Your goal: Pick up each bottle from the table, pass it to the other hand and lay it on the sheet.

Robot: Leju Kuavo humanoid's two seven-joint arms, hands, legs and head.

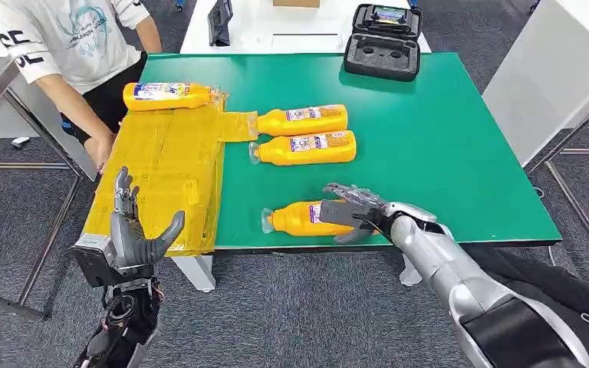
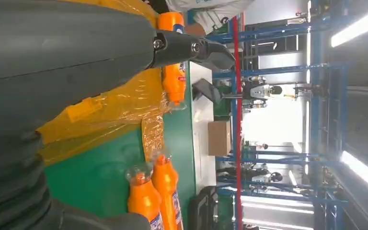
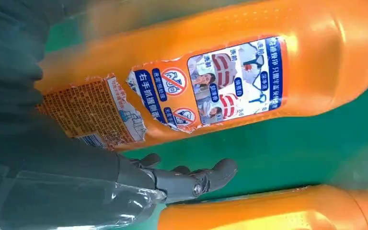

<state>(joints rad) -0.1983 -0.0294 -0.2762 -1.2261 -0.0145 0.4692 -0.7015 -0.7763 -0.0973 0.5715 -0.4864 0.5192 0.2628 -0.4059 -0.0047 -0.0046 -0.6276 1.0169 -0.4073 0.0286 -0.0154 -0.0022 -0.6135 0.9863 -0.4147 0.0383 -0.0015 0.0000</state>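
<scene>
From the head view, the green worktop [image 1: 429, 138] carries a yellow crinkled plastic sheet [image 1: 165, 180] along its left edge. One orange plastic bottle with a printed label [image 1: 167, 96] lies on the sheet at the far left corner. Two more orange bottles [image 1: 307, 120] lie side by side near the middle, just beside the sheet. A fourth orange bottle [image 1: 299, 218] lies near the front edge. The right hand [image 1: 353, 211] is over its thick end, fingers spread above and beside it; whether they grip it I cannot tell. The left hand [image 1: 134, 230] stands upright at the front left corner, fingers apart, holding nothing. A person in a white shirt [image 1: 69, 38] stands at the left edge. A black open case [image 1: 383, 46] sits at the far edge.

In the left wrist view, the left hand's dark fingers [image 2: 191, 48] are extended over the sheet, with nothing between them.

In the right wrist view, the labelled bottle is close to the palm, and one dark finger [image 3: 196, 177] is held above the green surface beside it.
</scene>
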